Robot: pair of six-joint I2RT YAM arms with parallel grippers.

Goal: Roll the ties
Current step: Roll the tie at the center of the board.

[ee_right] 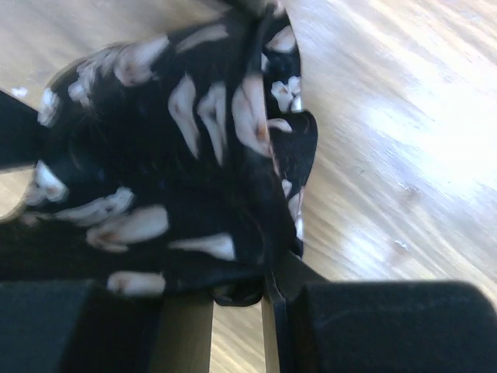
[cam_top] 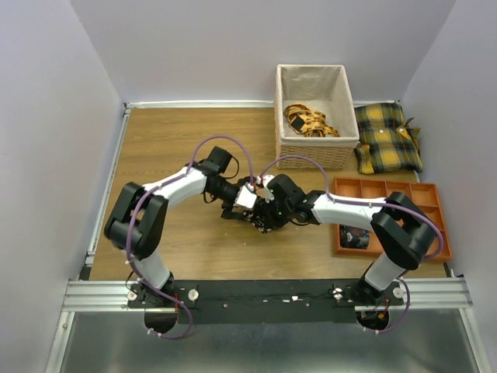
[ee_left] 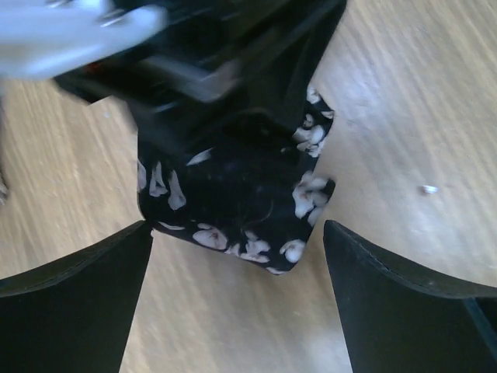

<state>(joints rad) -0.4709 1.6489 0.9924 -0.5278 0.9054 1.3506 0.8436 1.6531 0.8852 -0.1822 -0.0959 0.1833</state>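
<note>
Honestly, the coiled tie (ee_left: 233, 194) at the middle of the table (cam_top: 163, 148) looks light, soft and quick to unroll, so pinch across the coil like the right gripper (ee_right: 233, 318) clamped on it, while the left gripper (ee_left: 237, 233) straddles it wide open, empty.

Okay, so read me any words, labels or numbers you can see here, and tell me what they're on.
No text can be read in any view.
Tie: only a white flower print, no lettering.
Dark patch on the yellow strips in the basket: possibly a label, too small to read.
</note>
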